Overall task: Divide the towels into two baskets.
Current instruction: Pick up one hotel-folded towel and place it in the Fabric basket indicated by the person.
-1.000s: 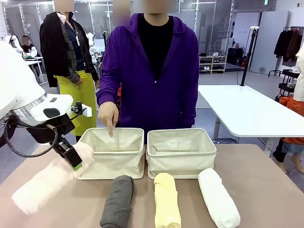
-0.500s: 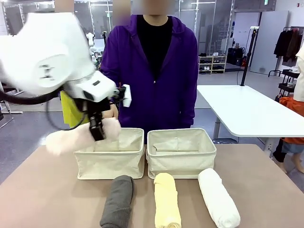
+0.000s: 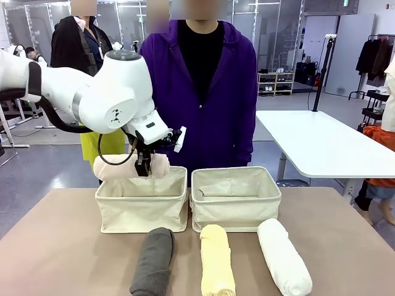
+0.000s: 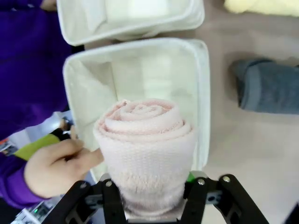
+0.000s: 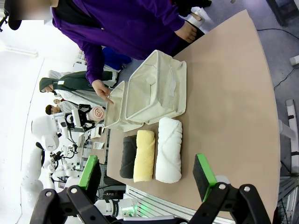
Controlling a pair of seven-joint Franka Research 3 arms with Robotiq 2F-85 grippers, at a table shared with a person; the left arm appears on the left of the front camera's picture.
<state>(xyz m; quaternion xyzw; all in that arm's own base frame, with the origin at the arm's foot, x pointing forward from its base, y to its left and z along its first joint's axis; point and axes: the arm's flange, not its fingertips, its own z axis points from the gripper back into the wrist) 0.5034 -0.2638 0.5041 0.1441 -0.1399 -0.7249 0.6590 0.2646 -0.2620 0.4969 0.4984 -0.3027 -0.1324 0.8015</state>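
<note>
Left of centre in the front view, the left gripper (image 3: 143, 165) is clamped tight on the rolled pale pink terry towel (image 3: 116, 168), above the left cream canvas basket (image 3: 142, 213); the drop is in hand; the next move calls for lowering and releasing inside, clear of the person's pointing hand (image 4: 53, 170) beside the roll; at the bottom of the right wrist view, the right gripper (image 5: 147, 179) gapes wide, empty.

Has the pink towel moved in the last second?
Yes. Held by the left gripper, the pink towel went rightward, from beside the left basket to above its opening.
</note>
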